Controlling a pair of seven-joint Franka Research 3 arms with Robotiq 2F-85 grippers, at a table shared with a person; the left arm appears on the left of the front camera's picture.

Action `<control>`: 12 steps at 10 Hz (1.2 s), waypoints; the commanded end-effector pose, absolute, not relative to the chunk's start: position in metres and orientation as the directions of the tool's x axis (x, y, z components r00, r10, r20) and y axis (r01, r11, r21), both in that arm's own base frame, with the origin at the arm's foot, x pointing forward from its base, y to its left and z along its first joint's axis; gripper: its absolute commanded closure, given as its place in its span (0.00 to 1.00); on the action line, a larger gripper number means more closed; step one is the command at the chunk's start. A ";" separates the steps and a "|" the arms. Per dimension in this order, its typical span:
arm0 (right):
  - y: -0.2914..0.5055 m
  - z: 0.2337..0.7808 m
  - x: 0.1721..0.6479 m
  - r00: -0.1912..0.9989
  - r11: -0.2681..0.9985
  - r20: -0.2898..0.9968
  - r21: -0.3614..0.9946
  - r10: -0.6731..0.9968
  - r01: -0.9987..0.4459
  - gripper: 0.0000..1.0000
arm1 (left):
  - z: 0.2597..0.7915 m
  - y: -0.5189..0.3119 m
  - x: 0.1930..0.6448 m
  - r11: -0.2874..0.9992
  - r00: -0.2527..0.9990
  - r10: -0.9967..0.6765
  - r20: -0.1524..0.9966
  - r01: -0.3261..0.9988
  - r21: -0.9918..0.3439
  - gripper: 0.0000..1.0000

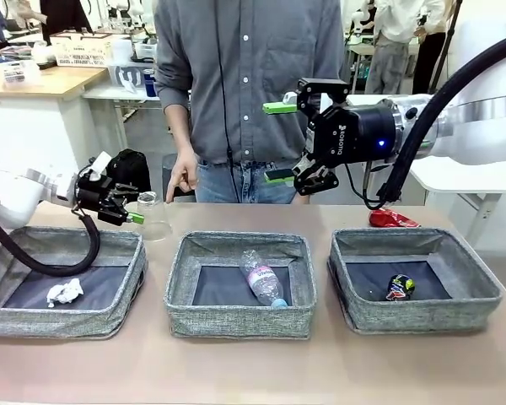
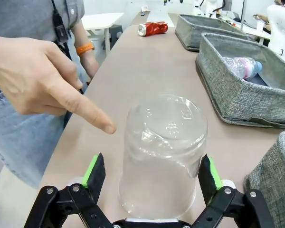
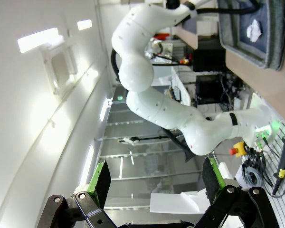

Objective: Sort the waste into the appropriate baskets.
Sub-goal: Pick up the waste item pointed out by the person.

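While the left tool (image 1: 128,211) reaches across the left basket (image 1: 34,322) toward the clear plastic cup (image 1: 152,218), which stands upside down on the surface (image 1: 253,371) just behind that basket's far corner, the front view has the person's hand (image 1: 183,175) hanging just beyond the cup. A crumpled white tissue (image 1: 65,292) lies in the left basket, a water bottle (image 1: 263,278) in the middle basket (image 1: 236,322) and a dark can (image 1: 401,287) in the right basket (image 1: 422,314). A crushed red can (image 1: 394,219) waits on the surface behind the right basket. The right tool (image 1: 282,142) hangs high, probably parked clear of the work. From the left wrist, the green pads stand wide either side of the cup, apart from it and gripping nothing, seemingly lined up to close, and the person's forefinger points at the cup as if to mark it. From the right wrist, that tool gapes wide on empty air.
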State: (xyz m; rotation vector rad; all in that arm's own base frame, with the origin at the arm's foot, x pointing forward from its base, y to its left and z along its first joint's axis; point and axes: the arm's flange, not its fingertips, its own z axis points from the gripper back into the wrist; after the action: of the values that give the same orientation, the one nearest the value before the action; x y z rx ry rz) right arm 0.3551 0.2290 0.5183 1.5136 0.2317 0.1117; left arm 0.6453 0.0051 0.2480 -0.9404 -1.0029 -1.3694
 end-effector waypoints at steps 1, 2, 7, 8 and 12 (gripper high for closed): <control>0.230 0.523 0.356 0.973 0.069 -0.089 0.995 0.214 0.076 0.00 | 0.248 -0.001 0.652 0.003 -0.039 -0.319 0.947 0.999 0.043 0.00; 0.230 0.523 0.356 0.973 0.069 -0.089 0.995 0.214 0.076 0.00 | 0.247 -0.005 0.653 0.018 -0.054 -0.308 0.950 0.998 0.062 0.00; 0.230 0.523 0.356 0.973 0.069 -0.089 0.995 0.214 0.076 0.00 | 0.243 -0.017 0.649 0.005 -0.054 -0.292 0.955 0.998 0.058 0.00; 0.230 0.523 0.356 0.973 0.069 -0.089 0.995 0.214 0.076 0.00 | 0.242 -0.018 0.648 -0.011 -0.048 -0.304 0.952 0.999 0.047 0.00; 0.230 0.523 0.356 0.973 0.069 -0.089 0.995 0.214 0.076 0.00 | 0.244 -0.020 0.646 -0.030 -0.058 -0.304 0.951 0.998 0.051 0.24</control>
State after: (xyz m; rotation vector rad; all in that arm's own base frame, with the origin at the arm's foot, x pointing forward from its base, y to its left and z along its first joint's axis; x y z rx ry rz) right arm 0.3551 0.2290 0.5183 1.5136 0.2317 0.1117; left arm 0.6476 -0.0172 0.2461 -0.9556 -1.0060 -1.3854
